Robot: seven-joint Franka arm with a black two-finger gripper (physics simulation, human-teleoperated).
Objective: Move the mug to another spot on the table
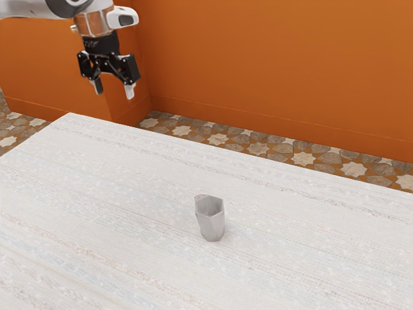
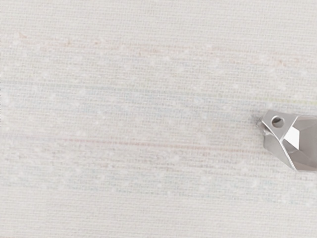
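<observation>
The pale, whitish table top (image 1: 77, 213), with its cloth-like weave and faint reddish and bluish streaks, is seen nearest in the exterior view, and the same streaked surface (image 2: 124, 124) is seen beneath the hand in the wrist view. The light-tipped fingers (image 1: 130, 90) of the black two-finger gripper (image 1: 113, 90) are held spread apart, pointing downward, and nothing is gripped between them. The gripper is carried under a silver wrist ring (image 1: 93, 22) at the end of the white and grey arm (image 1: 39, 8), which enters from the exterior view's upper left, and it is held high above the table's far part. The small grey faceted mug (image 1: 210, 218), metallic in finish, is stood upright on the table with its open rim upward, well apart from the gripper, lower and toward the exterior view's right of it. In the wrist view the mug (image 2: 292, 141) is cut by the picture's edge, and a small round hole is seen in the part of it that is shown. Beyond the table's far edge, a floor of brown and cream star-patterned tiles (image 1: 258, 143) is laid, and the room is closed by a plain orange wall (image 1: 271, 58) with an orange skirting; a projecting corner of that wall is seen behind the gripper.
</observation>
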